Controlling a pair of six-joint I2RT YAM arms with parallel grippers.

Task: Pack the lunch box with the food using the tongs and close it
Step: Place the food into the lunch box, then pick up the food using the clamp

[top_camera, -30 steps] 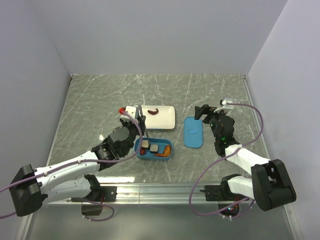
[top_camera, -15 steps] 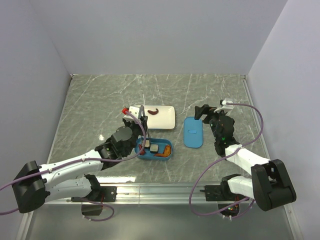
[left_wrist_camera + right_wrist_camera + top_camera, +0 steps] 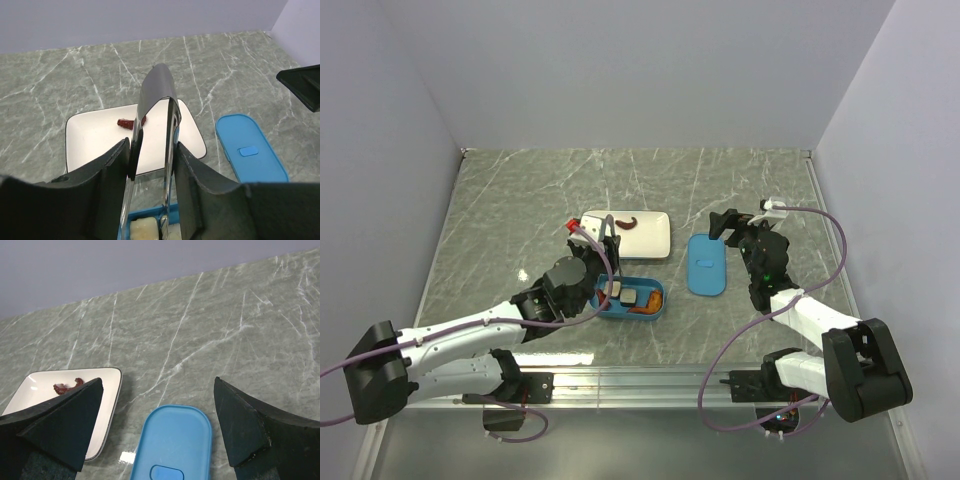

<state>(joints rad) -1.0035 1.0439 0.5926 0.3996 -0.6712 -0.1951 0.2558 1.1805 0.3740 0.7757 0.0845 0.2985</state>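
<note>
The blue lunch box lies near the front with whitish cubes and an orange piece in it. My left gripper is part open, holding the grey metal tongs. In the left wrist view both legs lie against the fingers and their tips reach down to a whitish cube in the box. A dark red piece lies on the white plate. The blue lid lies flat to the right. My right gripper hangs open above the lid.
The white plate sits just behind the box on the grey marbled table. Pale walls close in the back and both sides. Cables trail from both arms near the front edge.
My left gripper has shifted slightly right over the box with the tongs. The tong legs stand a little wider apart. The right arm has not moved.
</note>
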